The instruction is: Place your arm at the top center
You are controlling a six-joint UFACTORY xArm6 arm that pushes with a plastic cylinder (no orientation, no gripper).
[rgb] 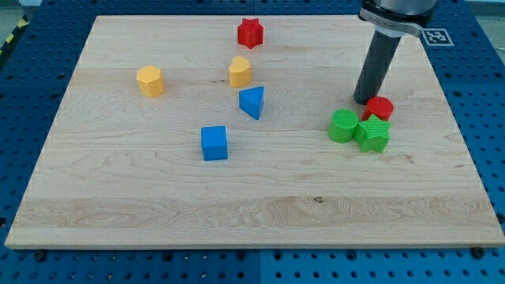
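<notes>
My tip (364, 101) rests on the wooden board (142, 189) at the view's right, touching or nearly touching the left side of a red cylinder (381, 108). Just below it sit a green cylinder (343, 125) and a green star (373, 135), close together. A red star (250, 32) lies at the top centre. A yellow heart-shaped block (240, 71) and a blue triangular block (252, 102) lie below it. A yellow hexagon (150, 80) is at the left. A blue cube (214, 143) sits near the middle.
The board lies on a blue perforated table (481, 102). A black-and-white marker tag (435, 35) sits by the board's top right corner. The rod's dark mount (397, 14) hangs over the top right.
</notes>
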